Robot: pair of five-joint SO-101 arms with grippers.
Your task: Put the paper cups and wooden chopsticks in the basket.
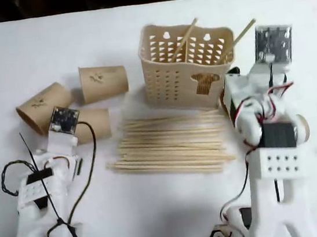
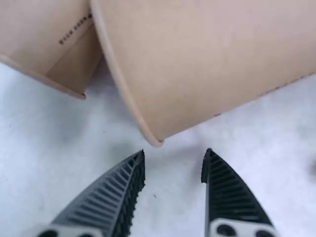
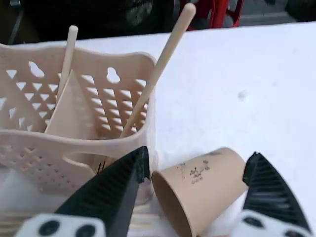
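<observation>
**cam_nerd:** ok, where's everything sitting right now?

**so101_fan:** The basket (image 1: 187, 71) is upper middle of the high view, upright. It has two chopsticks (image 1: 185, 36) poking out of it at a slant. The rest of the chopsticks (image 1: 171, 146) are a flat stack on the table (image 1: 159, 212), right below the basket, about dead centre.

**cam_nerd:** and the cups?

**so101_fan:** Three paper cups (image 1: 104, 82) are on their sides in the upper left, bunched close together. A fourth cup (image 3: 202, 190) lies on its side just beside the basket, with its mouth facing the right wrist cam. There's something tan inside the basket too, but I honestly can't tell what.

**cam_nerd:** grippers?

**so101_fan:** The left gripper (image 2: 174, 163) is parted a moderate way with nothing in it. Its tips are low over the table, just short of the rim of the nearest cup (image 2: 197, 64), and a second cup (image 2: 44, 39) leans against that one. The right gripper (image 3: 199, 157) is gaping wide with the fourth cup sitting between its fingers. Whether they actually touch the cup, can't say.
</observation>
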